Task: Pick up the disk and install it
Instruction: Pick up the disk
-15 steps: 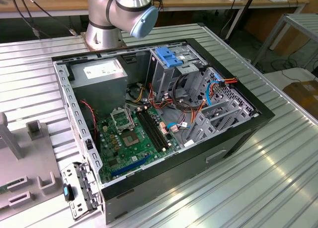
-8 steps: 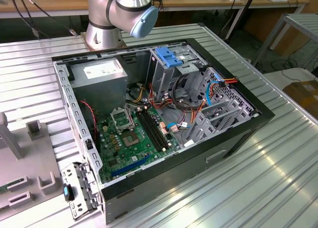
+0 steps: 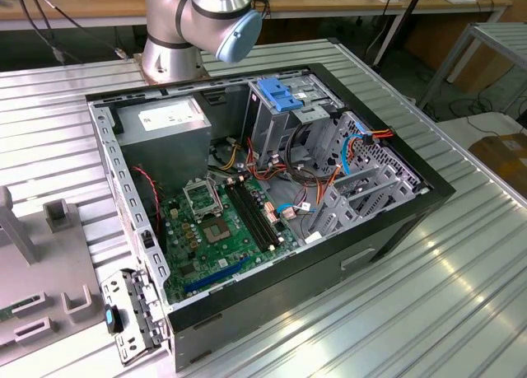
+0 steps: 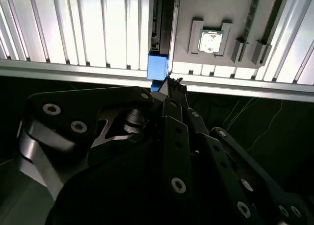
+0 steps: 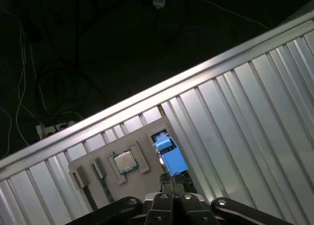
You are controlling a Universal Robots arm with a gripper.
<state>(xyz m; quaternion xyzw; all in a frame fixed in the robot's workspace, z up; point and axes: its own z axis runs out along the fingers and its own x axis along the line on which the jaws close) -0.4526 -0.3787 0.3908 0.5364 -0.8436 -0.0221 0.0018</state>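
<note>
Gripper: in both wrist views the gripper (image 5: 174,177) is seen with its black fingertips pressed together, and nothing is gripped between them.
Gripper position: it is held near the table's edge, just short of the disk's blue end; contact cannot be judged.
Disk: the disk (image 4: 158,67) is seen as a narrow dark strip with a bright blue end, set on the grey fixture plate (image 4: 206,9).
Processor: a processor chip (image 4: 210,41) is seated in a square holder just beside the disk.
Table: the plate is laid on the ribbed metal table (image 3: 395,312).
Computer case: the case (image 3: 383,230) is laid open on the table, with the motherboard (image 3: 222,230) exposed.
Arm base: the base (image 3: 169,57) is mounted at the far side of the case.
</note>
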